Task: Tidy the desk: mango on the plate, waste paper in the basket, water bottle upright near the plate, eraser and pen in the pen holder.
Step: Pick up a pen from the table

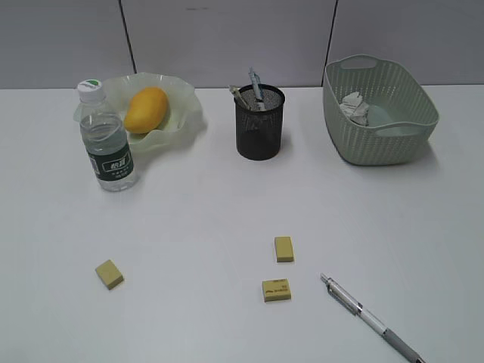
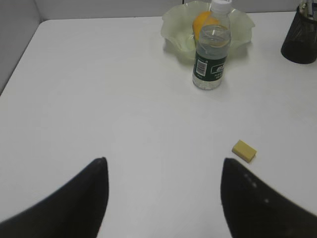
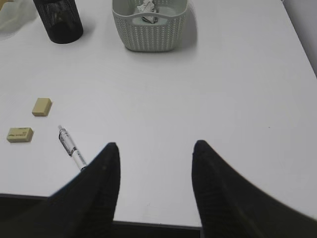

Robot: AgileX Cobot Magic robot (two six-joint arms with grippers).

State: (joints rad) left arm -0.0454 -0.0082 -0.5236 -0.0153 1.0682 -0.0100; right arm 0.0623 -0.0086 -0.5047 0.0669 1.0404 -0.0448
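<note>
The mango (image 1: 145, 110) lies in the wavy plate (image 1: 187, 102), and the water bottle (image 1: 108, 144) stands upright just in front of it. Waste paper (image 1: 355, 108) rests inside the basket (image 1: 382, 121). The pen holder (image 1: 259, 125) has pens in it. Three yellow erasers (image 1: 110, 274) (image 1: 283, 249) (image 1: 277, 290) and a silver pen (image 1: 370, 318) lie on the desk (image 1: 204, 227). My left gripper (image 2: 164, 160) is open above bare desk, with one eraser (image 2: 244, 150) just past its right fingertip. My right gripper (image 3: 156, 144) is open over the front edge, the pen (image 3: 69, 146) by its left finger. Neither arm shows in the exterior view.
The desk's front edge (image 3: 148, 223) runs right under my right gripper. A grey panelled wall (image 1: 227, 38) stands behind the desk. In the left wrist view the desk's left edge (image 2: 20, 59) slants away near a grey panel.
</note>
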